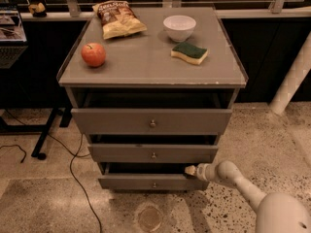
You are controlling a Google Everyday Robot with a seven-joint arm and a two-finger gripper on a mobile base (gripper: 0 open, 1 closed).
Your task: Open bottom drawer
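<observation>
The bottom drawer is the lowest and shortest of three grey drawer fronts, with a small round knob at its middle. It stands pulled out a little, with a dark gap above its top edge. My gripper comes in from the lower right on a white arm, and its tip rests at the drawer's upper right corner, at the gap. The mid-sized drawer front and the tall top drawer front above it are each slightly pulled out too.
On the cabinet top lie an apple, a chip bag, a white bowl and a green sponge. A black cable trails over the floor at the left. A white pipe stands at the right.
</observation>
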